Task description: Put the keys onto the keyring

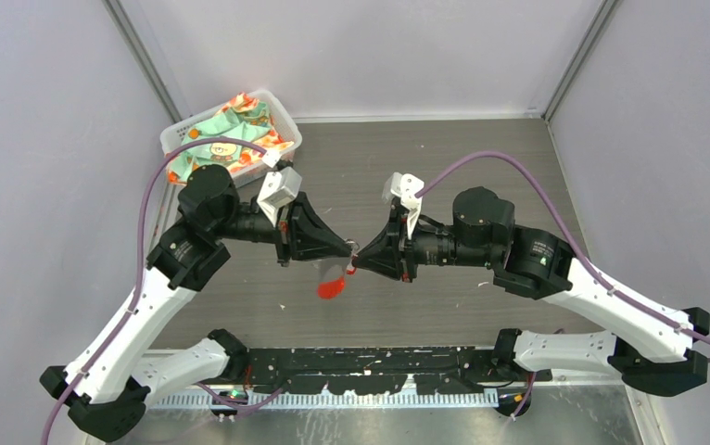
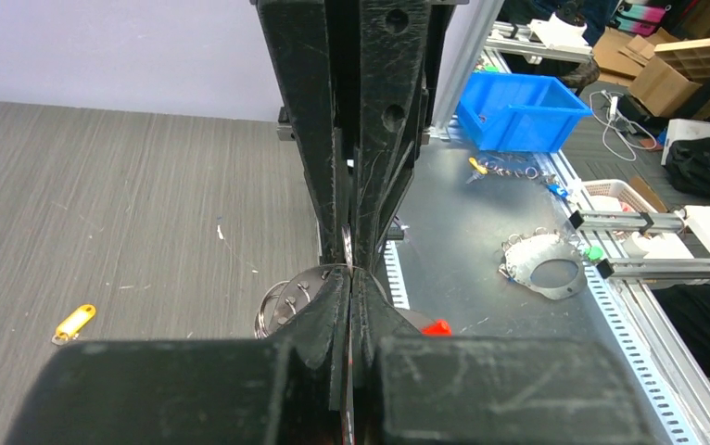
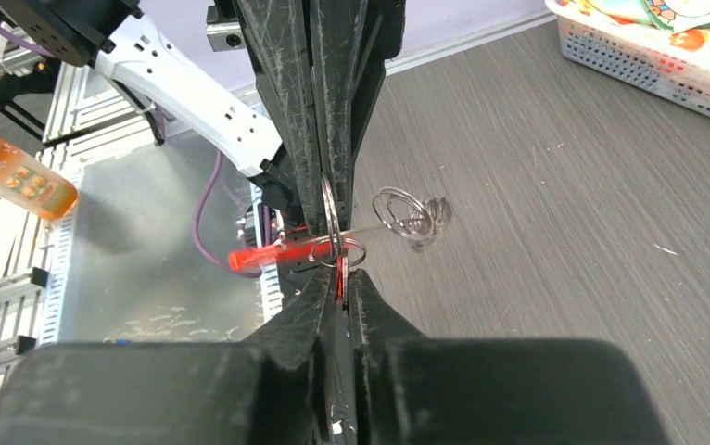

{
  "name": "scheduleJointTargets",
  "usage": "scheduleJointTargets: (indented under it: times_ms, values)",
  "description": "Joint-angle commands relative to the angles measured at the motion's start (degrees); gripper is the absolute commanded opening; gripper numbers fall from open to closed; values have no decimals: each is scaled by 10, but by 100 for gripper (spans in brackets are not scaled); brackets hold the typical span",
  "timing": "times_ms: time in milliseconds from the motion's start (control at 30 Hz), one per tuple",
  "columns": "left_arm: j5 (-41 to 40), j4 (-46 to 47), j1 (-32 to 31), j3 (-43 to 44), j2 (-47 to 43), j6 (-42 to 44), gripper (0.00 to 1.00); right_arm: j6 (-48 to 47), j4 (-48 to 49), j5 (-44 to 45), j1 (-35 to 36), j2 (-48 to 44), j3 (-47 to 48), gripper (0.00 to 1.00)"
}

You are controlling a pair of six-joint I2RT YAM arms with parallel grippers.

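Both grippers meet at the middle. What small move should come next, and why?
Probably the right gripper should twist slightly, feeding the hanging red key along the keyring: it and the left gripper are both shut on that ring, tip to tip.

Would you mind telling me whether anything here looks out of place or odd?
Just one thing: the yellow-tagged key lies alone on the table, well apart from where the left gripper and right gripper clamp the bunch of rings with the red tag.
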Motion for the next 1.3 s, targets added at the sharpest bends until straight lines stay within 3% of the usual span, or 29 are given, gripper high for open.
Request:
scheduleJointTargets:
  times_ms: [0, 133, 767, 800, 867, 1033, 1167, 1267]
  values:
    - [5, 30, 2, 5, -15, 2, 0, -3, 2, -2, -3, 1, 17, 8]
    - [2, 29, 1, 4, -15, 6, 0, -10, -7, 1, -2, -3, 25, 1]
    - [25, -14, 2, -14, -20, 54, 0, -34, -18, -8, -2, 7, 57, 1]
    - [21, -15, 2, -15, -22, 56, 0, -35, -24, -6, -3, 7, 59, 4]
    - [10, -10, 2, -15, -26, 62, 0, -34, -36, 17, -3, 5, 62, 23]
    - [-1, 1, 7, 20, -16, 74, 0, -43, -34, 110, -2, -35, 23, 58]
    - [4, 1, 8, 54, -2, 75, 0, -62, -3, 144, -2, -68, -56, 72]
    - [7, -8, 9, 81, 7, 78, 0, -75, 38, 185, -3, -90, -125, 75]
